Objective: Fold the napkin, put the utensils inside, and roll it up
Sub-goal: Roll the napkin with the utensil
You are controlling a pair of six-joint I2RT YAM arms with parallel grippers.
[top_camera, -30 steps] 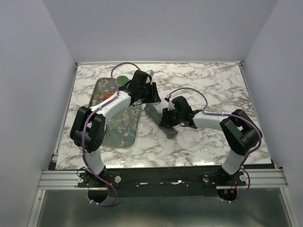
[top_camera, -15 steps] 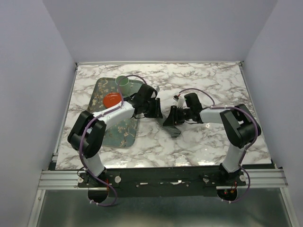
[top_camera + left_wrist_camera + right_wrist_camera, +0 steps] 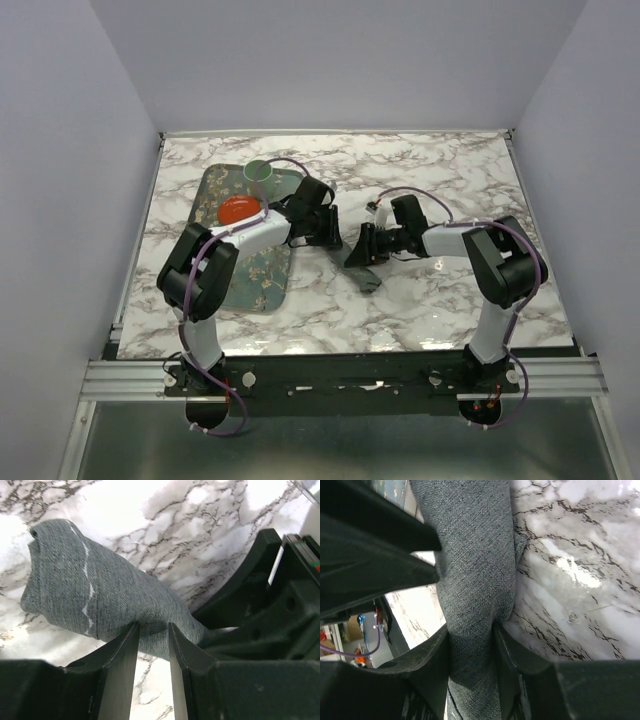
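Shifted since a second ago: left tool (image 3: 330,232) toward the front, down onto napkin (image 3: 368,275), baring orange bowl (image 3: 238,210). Rolled into dark grey tube, lying on marble table (image 3: 450,300) between both tools, right of tray. Clamped across tube by right tool (image 3: 470,630), fingers (image 3: 520,675) pressing both sides. Touched at near edge by left fingertips (image 3: 125,650), gap narrow; cannot tell whether pinched.

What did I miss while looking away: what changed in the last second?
The left pincer moved down and toward the front, onto the napkin, uncovering the orange bowl. The right pincer stayed astride the napkin. Tray, bowl and cup kept their places.
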